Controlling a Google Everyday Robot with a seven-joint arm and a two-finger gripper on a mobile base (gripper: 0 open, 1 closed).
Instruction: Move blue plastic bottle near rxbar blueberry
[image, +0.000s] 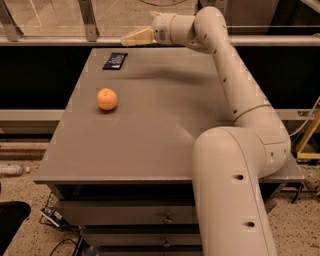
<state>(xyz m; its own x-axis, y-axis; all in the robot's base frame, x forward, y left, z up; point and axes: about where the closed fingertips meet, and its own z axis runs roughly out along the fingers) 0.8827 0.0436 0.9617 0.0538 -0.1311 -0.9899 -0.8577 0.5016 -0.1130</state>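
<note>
The rxbar blueberry, a flat dark navy wrapper, lies near the far left corner of the grey table. The blue plastic bottle does not show on the table or in the gripper. My gripper hangs over the table's far edge, just right of and behind the bar, pointing left. Nothing shows in it. The arm reaches to it from the lower right.
An orange fruit sits on the left part of the table. A rail and glass panels run behind the far edge. A pale bottle-like thing lies on the floor at the left. Drawers are under the table.
</note>
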